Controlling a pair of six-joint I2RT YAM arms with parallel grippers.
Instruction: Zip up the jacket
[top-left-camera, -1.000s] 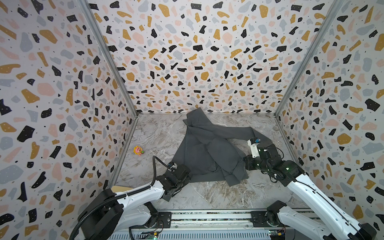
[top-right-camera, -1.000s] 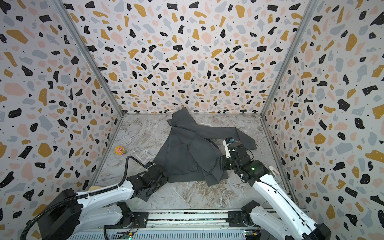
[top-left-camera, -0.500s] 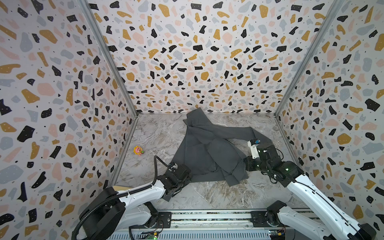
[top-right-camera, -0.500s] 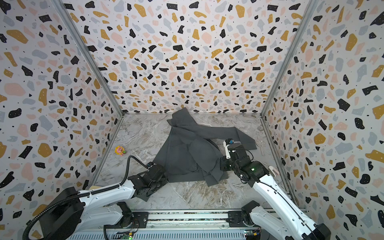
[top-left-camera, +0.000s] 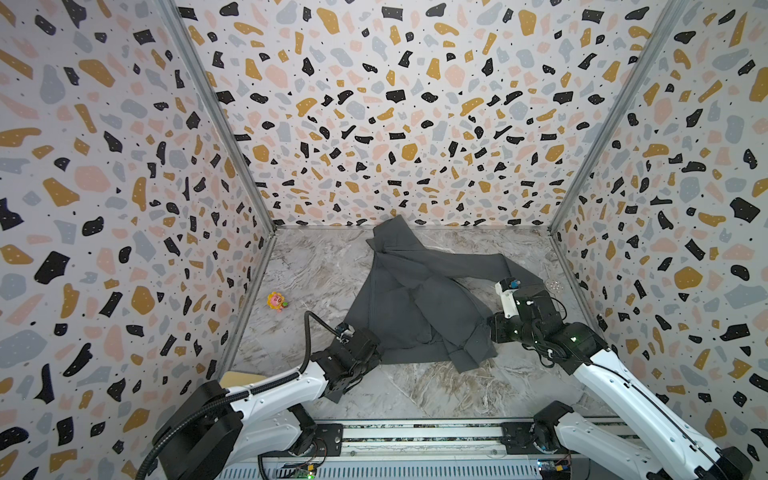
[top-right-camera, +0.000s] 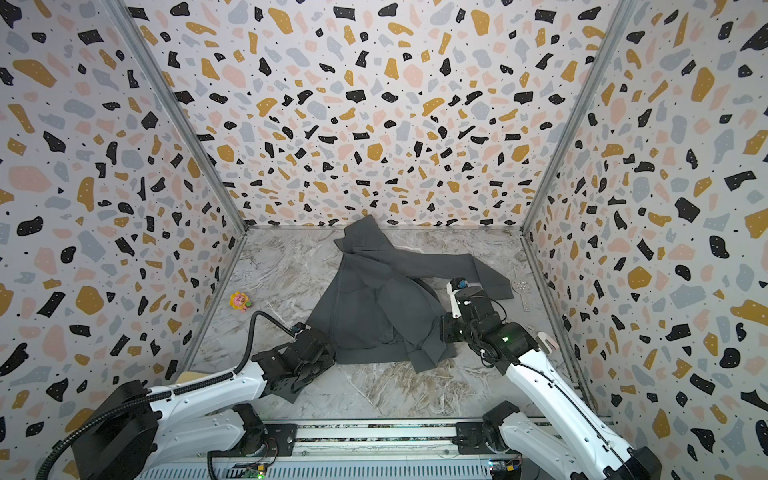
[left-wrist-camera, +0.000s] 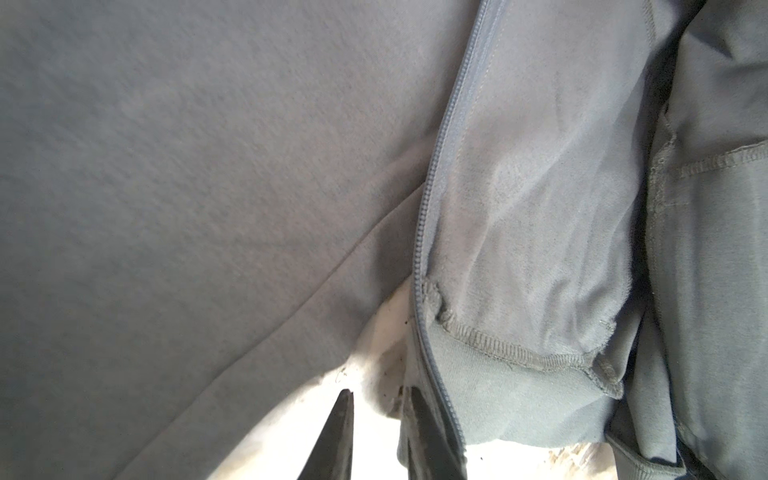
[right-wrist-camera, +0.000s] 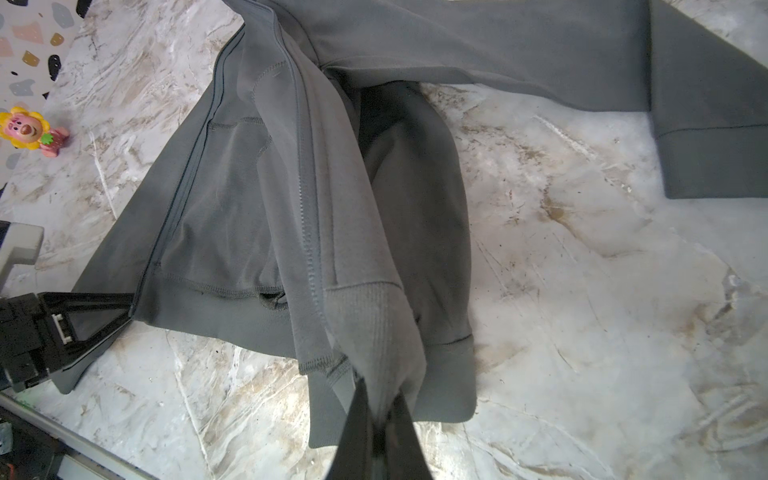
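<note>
The jacket (top-left-camera: 415, 299) is spread open on the marble tabletop (top-left-camera: 436, 395), right of the middle, with one sleeve thrown toward the right wall. Its ribbed hem (right-wrist-camera: 365, 316) is clamped in the right gripper (right-wrist-camera: 380, 401), whose jaws are pressed together on the fabric. The left gripper (left-wrist-camera: 376, 399) is set at the other hem corner with its jaws slightly parted. Bare tabletop is seen between them, so whether any cloth is actually pinched cannot be told.

The step in hand is judged to be the bringing together of the two zipper ends. It is best done with both corners kept low and the hem drawn taut, so that the ends are lined up before any sliding is tried.

In both top views the zipper is swallowed by dark cloth. In the right wrist view the two zipper edges (right-wrist-camera: 307, 199) are shown well apart. Only in the left wrist view are the teeth (left-wrist-camera: 432, 187) seen running down beside a finger (left-wrist-camera: 417, 428).
</note>
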